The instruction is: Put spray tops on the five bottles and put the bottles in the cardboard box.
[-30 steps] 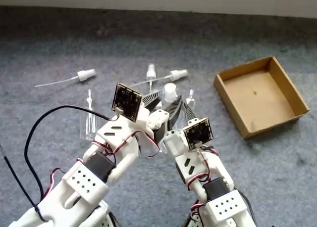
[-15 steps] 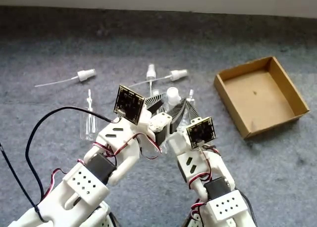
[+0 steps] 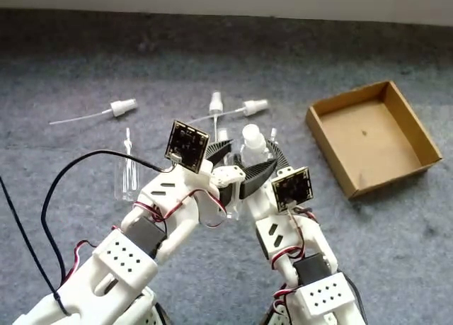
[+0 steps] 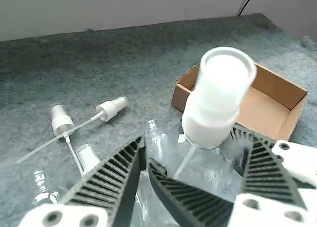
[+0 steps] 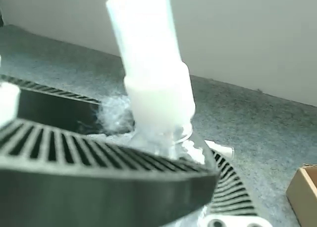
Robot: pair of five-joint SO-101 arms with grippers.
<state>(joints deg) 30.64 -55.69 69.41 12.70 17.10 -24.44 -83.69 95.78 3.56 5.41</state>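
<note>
My right fingers (image 3: 278, 155) grip one topped bottle (image 3: 253, 146); my left fingers (image 3: 219, 149), I cannot tell. The box (image 3: 348, 98) is empty; loose tops (image 3: 124, 107) and bare bottles (image 3: 126, 176) wait.

arms: both forward, angled inward; left gripper (image 3: 225, 152) beside right gripper (image 3: 263, 162); right jaws clamped on bottle (image 3: 253, 151)

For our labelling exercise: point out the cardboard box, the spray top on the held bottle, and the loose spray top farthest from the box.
cardboard box (image 3: 371, 141), high view, bare floor
spray top on held bottle (image 4: 218, 96), left wrist view, white side
farthest loose spray top (image 3: 122, 107), high view, white head
</note>
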